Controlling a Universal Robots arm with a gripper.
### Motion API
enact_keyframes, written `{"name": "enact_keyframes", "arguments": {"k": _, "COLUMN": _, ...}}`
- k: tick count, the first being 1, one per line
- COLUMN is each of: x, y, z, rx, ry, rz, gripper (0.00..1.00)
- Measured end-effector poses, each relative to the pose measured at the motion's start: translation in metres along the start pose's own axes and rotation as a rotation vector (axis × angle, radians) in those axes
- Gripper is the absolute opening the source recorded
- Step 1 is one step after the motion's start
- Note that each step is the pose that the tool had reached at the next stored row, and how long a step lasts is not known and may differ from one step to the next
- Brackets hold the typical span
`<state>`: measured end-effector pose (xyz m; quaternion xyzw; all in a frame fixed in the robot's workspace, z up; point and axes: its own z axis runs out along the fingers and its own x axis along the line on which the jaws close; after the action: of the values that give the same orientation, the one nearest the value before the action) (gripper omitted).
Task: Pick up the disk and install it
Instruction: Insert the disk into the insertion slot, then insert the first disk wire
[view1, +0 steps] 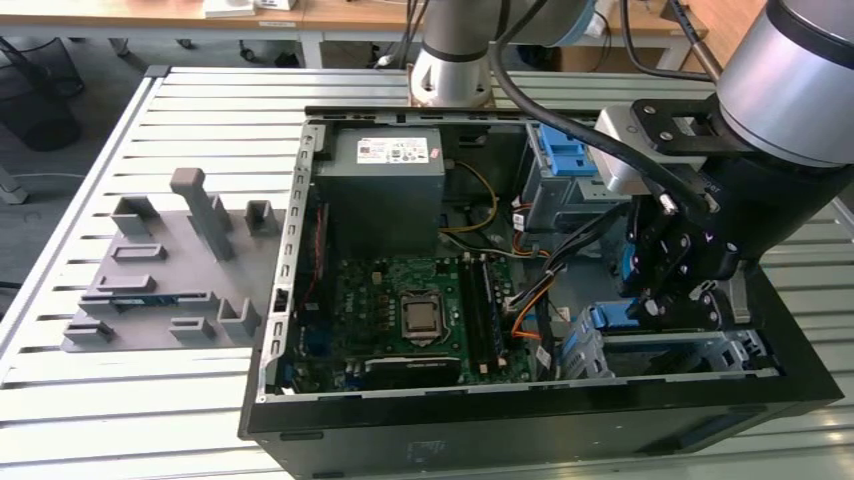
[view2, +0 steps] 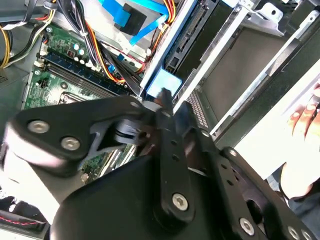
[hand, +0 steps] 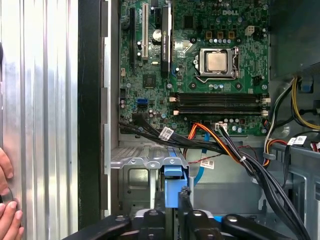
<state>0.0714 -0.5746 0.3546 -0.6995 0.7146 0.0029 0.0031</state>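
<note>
In the exterior view my gripper (view1: 667, 305) reaches down into the metal drive bay (view1: 707, 352) at the open computer case's near right corner. The disk (view1: 611, 318) shows as a blue carrier edge beside the fingers, with its metal body hidden in the bay. The first wrist view has that blue frame end (hand: 174, 172) running between my black fingers (hand: 186, 202), which close on it over the bay's slot. In the second wrist view the blue edge (view2: 162, 82) sits just past my fingertips (view2: 165, 102).
Orange and black cables (hand: 220, 145) cross just beside the bay. The motherboard (view1: 414, 310) and grey power supply (view1: 387, 185) fill the case's left. A grey fixture (view1: 174, 270) lies on the slatted table. A person's hand (hand: 6, 200) rests at the case's outer edge.
</note>
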Motion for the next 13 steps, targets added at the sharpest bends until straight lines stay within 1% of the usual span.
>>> {"name": "enact_keyframes", "arguments": {"k": 1, "x": 0.0, "y": 0.0, "z": 0.0, "rx": 0.0, "ry": 0.0001, "rz": 0.0, "gripper": 0.24}}
{"name": "enact_keyframes", "arguments": {"k": 2, "x": 0.0, "y": 0.0, "z": 0.0, "rx": 0.0, "ry": 0.0001, "rz": 0.0, "gripper": 0.24}}
{"name": "enact_keyframes", "arguments": {"k": 4, "x": 0.0, "y": 0.0, "z": 0.0, "rx": 0.0, "ry": 0.0002, "rz": 0.0, "gripper": 0.12}}
{"name": "enact_keyframes", "arguments": {"k": 6, "x": 0.0, "y": 0.0, "z": 0.0, "rx": 0.0, "ry": 0.0002, "rz": 0.0, "gripper": 0.11}}
{"name": "enact_keyframes", "arguments": {"k": 13, "x": 0.0, "y": -0.0001, "z": 0.0, "rx": 0.0, "ry": 0.0008, "rz": 0.0, "gripper": 0.11}}
